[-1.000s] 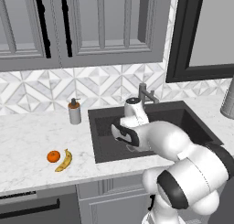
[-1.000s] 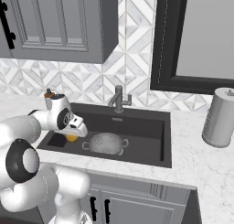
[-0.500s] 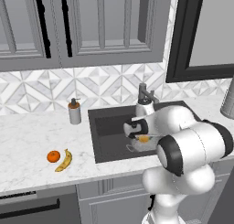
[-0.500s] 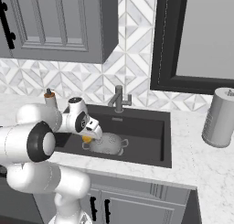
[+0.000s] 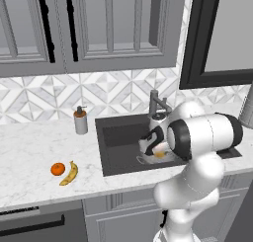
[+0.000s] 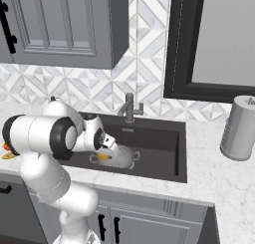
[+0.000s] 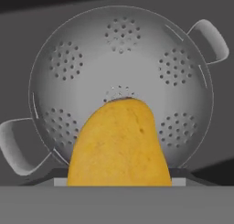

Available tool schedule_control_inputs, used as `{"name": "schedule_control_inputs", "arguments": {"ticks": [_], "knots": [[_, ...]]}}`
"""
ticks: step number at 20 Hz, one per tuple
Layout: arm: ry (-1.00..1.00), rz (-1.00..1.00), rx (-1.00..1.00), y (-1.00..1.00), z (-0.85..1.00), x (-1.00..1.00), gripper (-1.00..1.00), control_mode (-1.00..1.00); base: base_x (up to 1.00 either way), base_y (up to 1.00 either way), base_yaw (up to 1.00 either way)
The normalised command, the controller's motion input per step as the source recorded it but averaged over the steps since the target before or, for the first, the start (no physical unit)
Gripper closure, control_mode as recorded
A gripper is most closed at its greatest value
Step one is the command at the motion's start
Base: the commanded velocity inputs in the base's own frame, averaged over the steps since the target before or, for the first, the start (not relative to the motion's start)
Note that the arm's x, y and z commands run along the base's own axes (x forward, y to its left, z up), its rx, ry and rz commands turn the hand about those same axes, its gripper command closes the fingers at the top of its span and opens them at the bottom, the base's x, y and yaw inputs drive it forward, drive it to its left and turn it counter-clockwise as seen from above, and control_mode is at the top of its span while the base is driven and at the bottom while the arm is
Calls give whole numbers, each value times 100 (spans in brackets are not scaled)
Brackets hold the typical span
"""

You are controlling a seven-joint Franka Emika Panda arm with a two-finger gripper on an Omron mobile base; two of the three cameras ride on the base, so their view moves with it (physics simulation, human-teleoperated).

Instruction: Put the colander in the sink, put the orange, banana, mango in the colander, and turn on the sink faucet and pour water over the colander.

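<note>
The grey colander (image 7: pixel 121 49) sits in the dark sink (image 6: pixel 159 141), its bowl directly under my hand. My gripper (image 6: pixel 101 152) is shut on the yellow-gold mango (image 7: pixel 119 145), which hangs just above the colander's middle. From the left base view the mango (image 5: pixel 159 152) shows at the gripper (image 5: pixel 155 148) over the colander (image 5: pixel 146 160). The orange (image 5: pixel 58 169) and the banana (image 5: pixel 69 173) lie side by side on the white counter left of the sink (image 5: pixel 118 137). Behind the basin stands the faucet (image 6: pixel 130 107), with no water running.
A soap dispenser (image 5: pixel 80 121) stands on the counter at the sink's back left corner. A grey cylinder (image 6: pixel 240 128) stands on the counter to the right. Wall cabinets hang above the left counter.
The arm has swung the mango from the sink's left side to right over the colander and brought it lower. The orange and banana have not moved.
</note>
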Motion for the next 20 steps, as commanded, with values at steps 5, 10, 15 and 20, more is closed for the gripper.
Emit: {"name": "schedule_control_inputs", "arguments": {"ticks": [5, 10, 15, 20], "knots": [[0, -1, 0, -19, -35, 9, 100, -100, 0, 0, 0], [0, 0, 0, -15, -29, 0, -100, -100, 0, 0, 0], [0, 0, 0, -7, -6, 0, -100, -100, 0, 0, 0], [0, 0, 0, 0, 15, 0, -100, -100, 0, 0, 0]]}}
